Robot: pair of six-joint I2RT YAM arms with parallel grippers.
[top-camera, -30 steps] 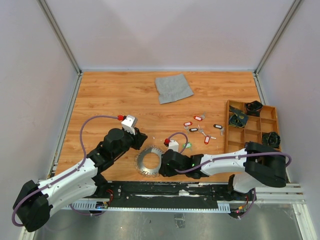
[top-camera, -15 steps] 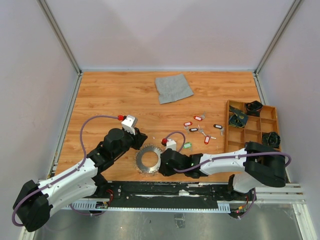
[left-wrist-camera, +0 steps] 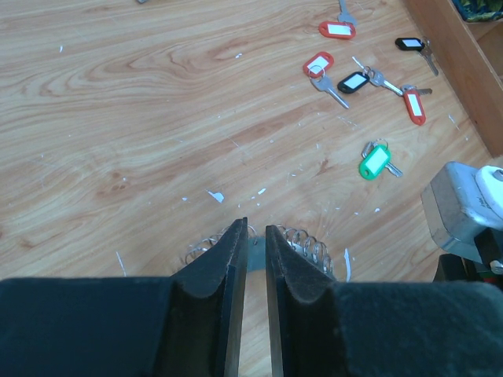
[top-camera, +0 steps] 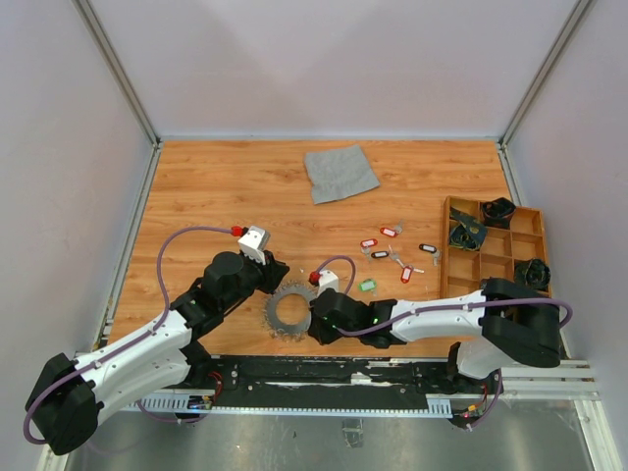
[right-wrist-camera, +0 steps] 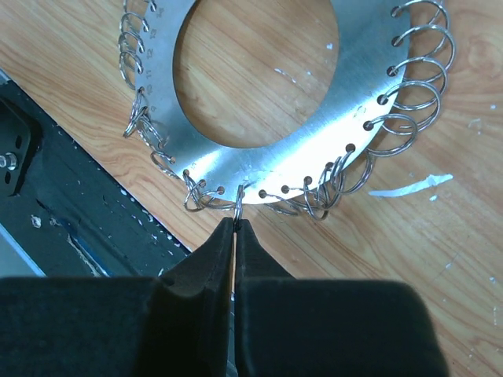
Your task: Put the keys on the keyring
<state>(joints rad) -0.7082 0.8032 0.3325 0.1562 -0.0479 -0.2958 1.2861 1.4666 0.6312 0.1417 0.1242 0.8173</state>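
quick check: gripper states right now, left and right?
Left gripper: slightly open, above the keyring.
Right gripper: closed, pinching a wire loop at the plate's edge.

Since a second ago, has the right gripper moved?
Yes. The right gripper has moved only slightly, and its fingers now pinch a wire loop on the keyring rim.

Mostly hidden behind the left gripper's (left-wrist-camera: 253, 229) black fingers: large silvery metal keyring (left-wrist-camera: 305, 242). Cropped at the top in the right wrist view. Small but visible from above: tiny silver keys (top-camera: 390, 232) with coloured tags.
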